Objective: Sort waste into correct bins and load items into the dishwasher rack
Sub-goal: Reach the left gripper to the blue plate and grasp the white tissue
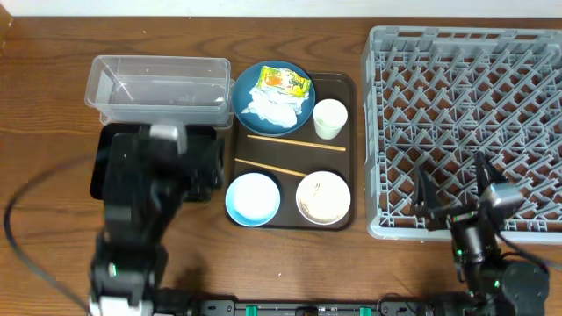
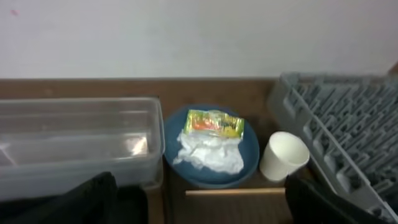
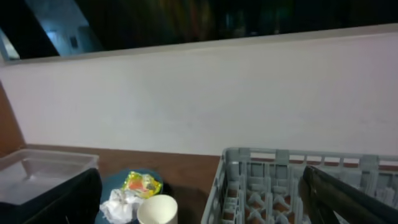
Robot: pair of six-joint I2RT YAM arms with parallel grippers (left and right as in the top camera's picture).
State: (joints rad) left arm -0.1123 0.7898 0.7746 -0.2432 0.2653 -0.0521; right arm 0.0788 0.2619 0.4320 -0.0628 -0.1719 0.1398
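Observation:
The dark-blue plate [image 1: 248,88] on the brown tray holds the yellow-orange wrapper [image 1: 283,82] and crumpled tissue [image 1: 277,107]; both show in the left wrist view [image 2: 214,123] [image 2: 210,152]. The white cup [image 1: 329,118], two chopsticks [image 1: 294,143], light-blue bowl [image 1: 253,198] and white bowl [image 1: 323,197] sit on that tray. Loose rice is not distinguishable. The clear tub [image 1: 158,88] stands far left, the black tray [image 1: 98,167] in front of it. My left gripper [image 1: 204,168] is open over the black tray. My right gripper [image 1: 452,189] is open and empty over the grey rack [image 1: 465,105].
The brown serving tray [image 1: 344,88] lies between the bins and the rack. The left arm covers most of the black tray. A black cable [image 1: 26,237] loops from the left arm above the table at the front left. A white wall backs the table.

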